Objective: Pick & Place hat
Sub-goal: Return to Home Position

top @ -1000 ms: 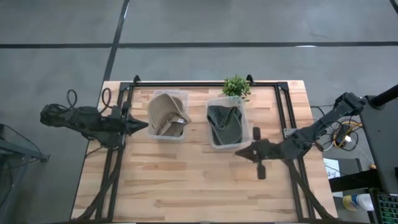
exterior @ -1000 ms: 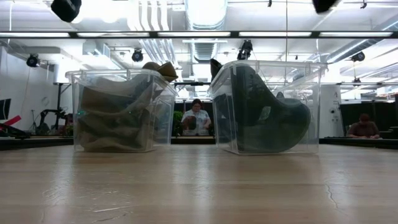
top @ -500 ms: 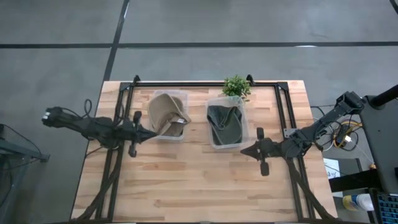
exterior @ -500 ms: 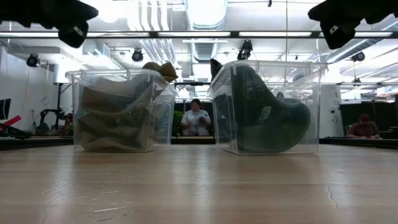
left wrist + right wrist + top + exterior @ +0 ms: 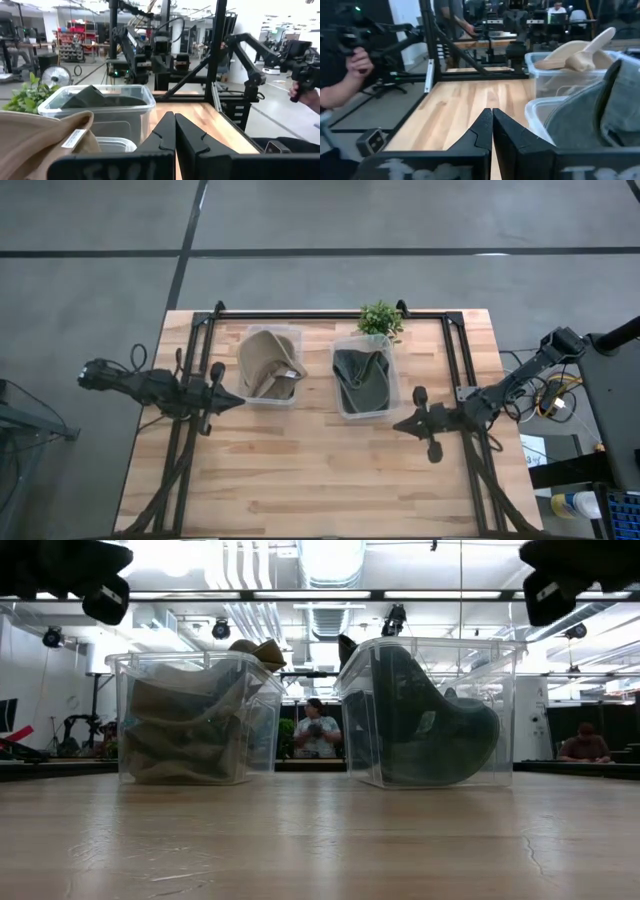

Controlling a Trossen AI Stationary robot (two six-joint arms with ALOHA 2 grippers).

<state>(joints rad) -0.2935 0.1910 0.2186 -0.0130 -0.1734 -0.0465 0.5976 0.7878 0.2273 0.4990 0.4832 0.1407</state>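
My left gripper (image 5: 233, 402) and right gripper (image 5: 402, 425) hang empty and closed, since the brown cap (image 5: 265, 360) already lies in the transparent bin (image 5: 272, 403) just ahead of my left

Crumpled brown caps (image 5: 268, 363) fill the left clear bin (image 5: 246, 392) at the tabletop's (image 5: 320, 480) 11 o'clock; dark green caps (image 5: 362, 378) fill the right clear bin (image 5: 392, 402) at 1 o'clock.

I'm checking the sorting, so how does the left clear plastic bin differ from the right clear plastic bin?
The left clear plastic bin holds brown caps; the right clear plastic bin holds dark green headwear. A small green plant stands just behind the right bin, none behind the left bin. Both are upright and lidless, with the left gripper and right gripper shut outside them.
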